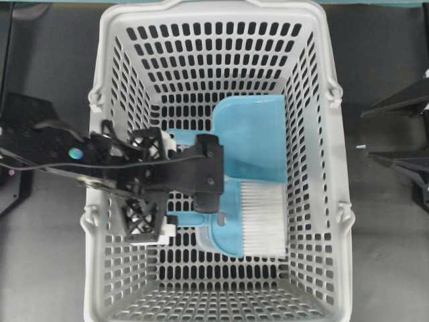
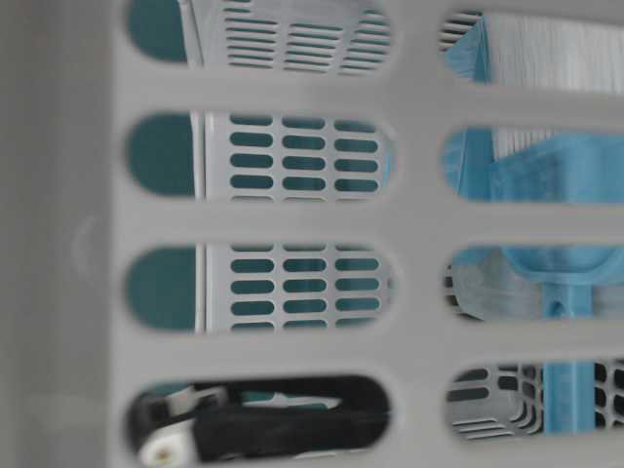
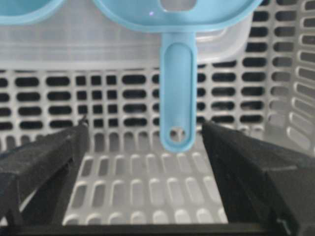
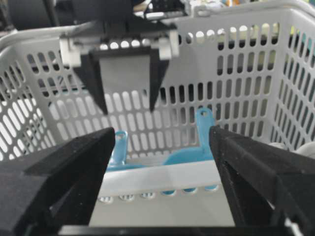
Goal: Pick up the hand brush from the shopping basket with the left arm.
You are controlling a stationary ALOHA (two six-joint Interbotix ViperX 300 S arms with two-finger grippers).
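Note:
The light-grey shopping basket (image 1: 338, 221) holds the hand brush (image 1: 263, 218), blue with white bristles, its handle (image 1: 179, 218) pointing left. My left gripper (image 1: 144, 181) hangs inside the basket above the handle ends, tilted down and open wide. In the left wrist view the brush handle (image 3: 177, 93) lies on the slotted floor between the fingers, right of centre and touching neither; the left gripper (image 3: 143, 125) holds nothing. From the right wrist view the left gripper (image 4: 127, 109) hovers over that handle (image 4: 118, 142). My right gripper (image 4: 162, 162) is open outside the basket's right rim.
A blue dustpan (image 1: 255, 131) lies beside the brush, its handle (image 4: 204, 118) angled upward next to the brush handle. The basket's tall slotted walls (image 4: 236, 73) enclose the left gripper. The right gripper (image 1: 367, 134) stands just right of the basket on the dark table.

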